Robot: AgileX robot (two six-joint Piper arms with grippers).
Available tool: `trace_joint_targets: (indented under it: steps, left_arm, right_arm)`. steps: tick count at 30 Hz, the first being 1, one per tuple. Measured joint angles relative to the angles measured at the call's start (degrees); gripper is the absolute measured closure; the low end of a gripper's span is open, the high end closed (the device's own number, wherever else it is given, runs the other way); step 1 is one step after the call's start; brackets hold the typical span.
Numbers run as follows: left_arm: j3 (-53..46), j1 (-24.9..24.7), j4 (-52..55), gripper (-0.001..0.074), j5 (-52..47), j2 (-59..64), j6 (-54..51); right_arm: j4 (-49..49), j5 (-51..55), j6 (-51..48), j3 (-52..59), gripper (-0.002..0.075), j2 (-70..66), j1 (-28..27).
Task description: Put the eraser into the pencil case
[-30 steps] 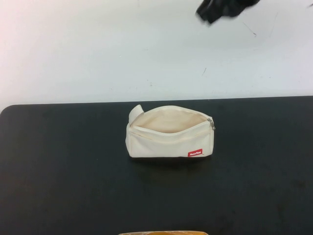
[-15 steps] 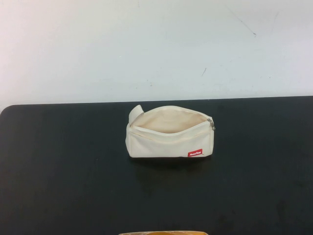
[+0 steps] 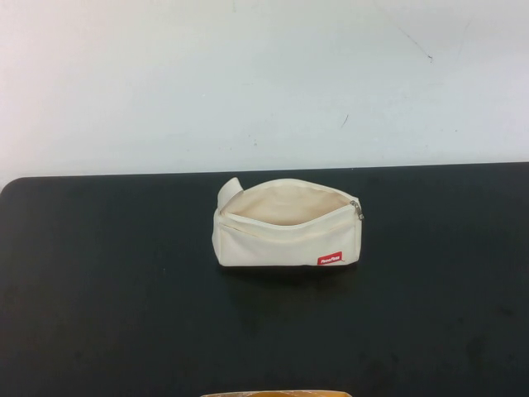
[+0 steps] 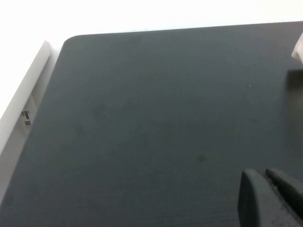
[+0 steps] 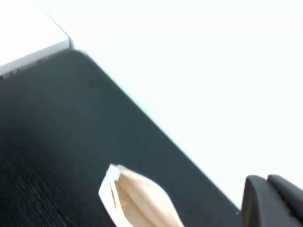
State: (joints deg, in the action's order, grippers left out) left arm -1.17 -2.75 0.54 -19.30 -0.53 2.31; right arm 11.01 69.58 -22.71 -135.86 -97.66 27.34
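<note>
Eraser: not visible on the table [image 3: 99,289] in any view. A small yellowish patch shows inside the case mouth in the right wrist view, possibly the eraser, but too blurred to confirm.

Case [image 3: 287,224] sits mid-table, near the far edge, zip open, mouth gaping upward, red label [image 3: 330,258] on the front, zipper pull [image 3: 357,208] at its right end. In the right wrist view the case [image 5: 137,198] is seen end-on, mouth open, pale lining showing.

Change: a second ago a dark arm part showed at the top right of the high view, above the wall; half a second ago it was gone, and it is absent now. Case has not shifted. Reads as the right arm pulling back after a drop, so the task looks done or nearly done, if the yellowish patch is the eraser.

Left gripper [image 4: 270,198]: out of the high view, hovering over bare table off to the case's left; only the finger ends show, close together, holding nothing. Right gripper [image 5: 272,201]: also out of the high view, raised above the table with the case below it; finger ends together, empty.

A tan object's edge [image 3: 277,394] pokes in at the near edge of the high view; unidentifiable.
</note>
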Motion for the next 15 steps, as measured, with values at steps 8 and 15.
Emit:
trace_joint_targets:
  steps: [8, 15]
  left_arm:
    - [0.00, 0.00, 0.00, 0.0736, 0.00, 0.00, 0.00]
    - [0.00, 0.00, 0.00, 0.0736, 0.00, 0.00, 0.00]
  right_arm:
    - [-0.10, 0.00, 0.00, 0.00, 0.0727, 8.91, 0.23]
    - [-0.73, 0.00, 0.00, 0.00, 0.0727, 20.13, 0.23]
